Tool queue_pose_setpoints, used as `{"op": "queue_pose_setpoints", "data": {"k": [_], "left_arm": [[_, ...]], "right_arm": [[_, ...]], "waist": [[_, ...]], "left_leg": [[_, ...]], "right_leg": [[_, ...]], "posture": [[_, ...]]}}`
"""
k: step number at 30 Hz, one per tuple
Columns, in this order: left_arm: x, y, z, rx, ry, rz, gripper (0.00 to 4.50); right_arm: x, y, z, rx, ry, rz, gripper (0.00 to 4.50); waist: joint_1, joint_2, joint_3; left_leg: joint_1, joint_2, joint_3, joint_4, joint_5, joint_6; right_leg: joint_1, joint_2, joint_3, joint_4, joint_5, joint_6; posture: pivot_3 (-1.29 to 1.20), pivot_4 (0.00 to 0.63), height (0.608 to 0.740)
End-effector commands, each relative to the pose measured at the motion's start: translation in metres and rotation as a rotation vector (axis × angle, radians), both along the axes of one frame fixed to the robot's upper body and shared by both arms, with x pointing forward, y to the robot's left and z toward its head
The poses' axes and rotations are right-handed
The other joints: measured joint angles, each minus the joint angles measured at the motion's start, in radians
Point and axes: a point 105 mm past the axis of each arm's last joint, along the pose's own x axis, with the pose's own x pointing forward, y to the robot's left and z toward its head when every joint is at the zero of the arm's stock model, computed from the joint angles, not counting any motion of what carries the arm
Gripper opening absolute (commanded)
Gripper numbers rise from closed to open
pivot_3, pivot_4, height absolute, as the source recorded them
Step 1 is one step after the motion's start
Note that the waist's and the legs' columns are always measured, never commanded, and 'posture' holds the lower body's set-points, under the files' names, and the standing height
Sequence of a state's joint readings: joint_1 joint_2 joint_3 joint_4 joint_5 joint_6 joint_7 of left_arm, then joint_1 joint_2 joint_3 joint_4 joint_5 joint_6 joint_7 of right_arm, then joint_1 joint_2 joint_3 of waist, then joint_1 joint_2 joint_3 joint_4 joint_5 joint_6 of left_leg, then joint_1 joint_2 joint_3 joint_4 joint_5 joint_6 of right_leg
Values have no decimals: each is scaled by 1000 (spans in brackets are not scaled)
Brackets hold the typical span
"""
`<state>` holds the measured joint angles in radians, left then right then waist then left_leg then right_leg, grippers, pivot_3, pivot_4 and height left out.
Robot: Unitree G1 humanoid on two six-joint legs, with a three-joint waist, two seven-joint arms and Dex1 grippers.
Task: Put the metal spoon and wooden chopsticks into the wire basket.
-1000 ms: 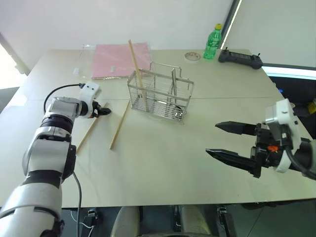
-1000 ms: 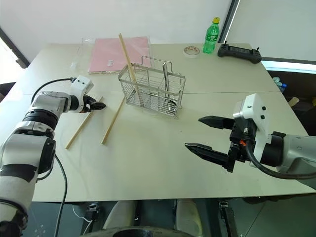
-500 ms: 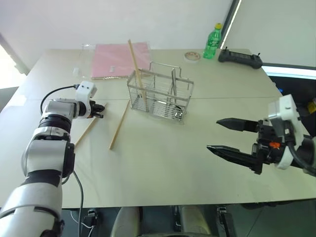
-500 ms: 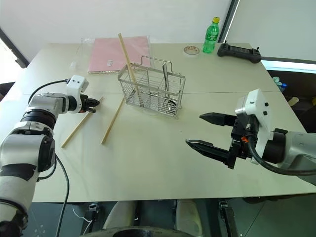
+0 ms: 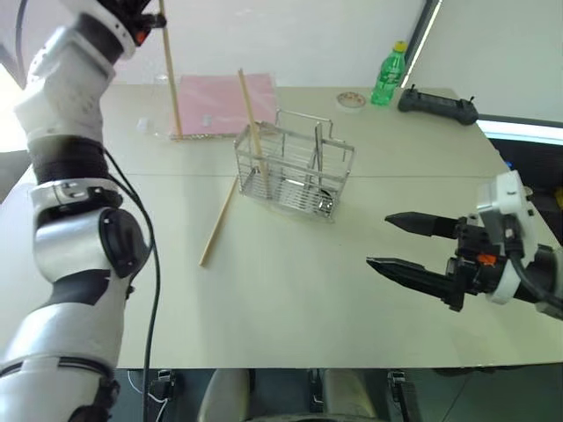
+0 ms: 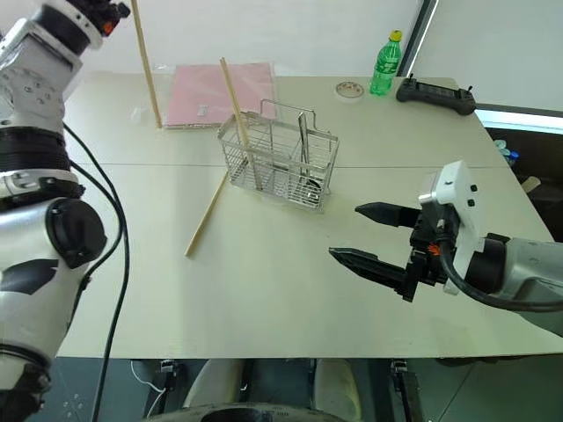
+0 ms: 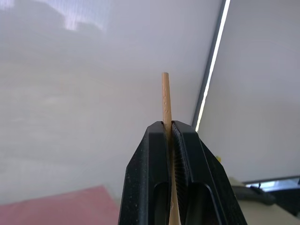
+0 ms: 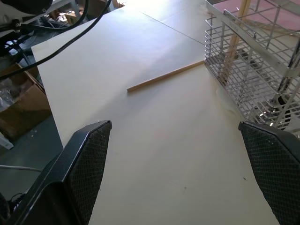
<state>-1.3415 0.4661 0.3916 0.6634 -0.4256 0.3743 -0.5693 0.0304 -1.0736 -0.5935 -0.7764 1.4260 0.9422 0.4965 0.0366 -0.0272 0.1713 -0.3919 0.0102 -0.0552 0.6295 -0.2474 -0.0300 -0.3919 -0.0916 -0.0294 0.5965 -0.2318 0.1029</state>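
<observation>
Where white walls meet — a pale table [image 5: 290,290].

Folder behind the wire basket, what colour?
Pink. The folder lies flat behind the wire basket; right eye view shows it best.

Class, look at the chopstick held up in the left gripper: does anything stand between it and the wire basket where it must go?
Nothing visible does. The left gripper holds a chopstick high above the table, and the space across to the wire basket is open. One chopstick already leans in the basket.
</observation>
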Motion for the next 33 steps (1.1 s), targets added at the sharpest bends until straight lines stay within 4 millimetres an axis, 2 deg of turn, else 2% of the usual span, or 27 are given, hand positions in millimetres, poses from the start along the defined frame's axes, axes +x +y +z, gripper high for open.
{"op": "queue_pose_setpoints", "data": {"k": [1, 7, 13, 24, 33], "left_arm": [[-20, -19, 31, 5, -149, -7, 36], [-19, -58, 17, 34, -179, -59, 36], [-14, -79, 1, 43, -179, -86, 36], [1, -95, -34, 79, -180, -70, 36], [9, -97, -44, 64, -163, -56, 36]], "right_arm": [[-3, 5, 7, 29, -39, 15, 4466], [-4, 6, 7, 42, -43, 1, 4466], [-6, 7, 11, 69, -49, -20, 4466], [-8, 8, 12, 98, -44, -43, 4466], [-8, 9, 14, 111, -38, -50, 4466]], "waist": [[2, 0, 0], [3, 0, 0], [2, 0, 0], [3, -1, 0], [3, 0, 0]], "left_leg": [[0, 0, 0, 1, 0, 0], [0, 0, 0, 3, 0, -1], [-1, 1, 0, 2, 1, 0], [0, 1, 0, 3, 0, 0], [0, 1, 0, 3, 0, 0]], "right_leg": [[0, 1, 0, 0, 0, 0], [2, 0, 1, -1, -1, -4], [1, 2, 1, -1, 0, -2], [2, 2, 1, -1, -2, -5], [2, 2, 1, -1, -2, -5]], "posture": [[0, 150, 721], [0, 150, 721], [0, 150, 721], [0, 150, 721], [0, 150, 721]]}}
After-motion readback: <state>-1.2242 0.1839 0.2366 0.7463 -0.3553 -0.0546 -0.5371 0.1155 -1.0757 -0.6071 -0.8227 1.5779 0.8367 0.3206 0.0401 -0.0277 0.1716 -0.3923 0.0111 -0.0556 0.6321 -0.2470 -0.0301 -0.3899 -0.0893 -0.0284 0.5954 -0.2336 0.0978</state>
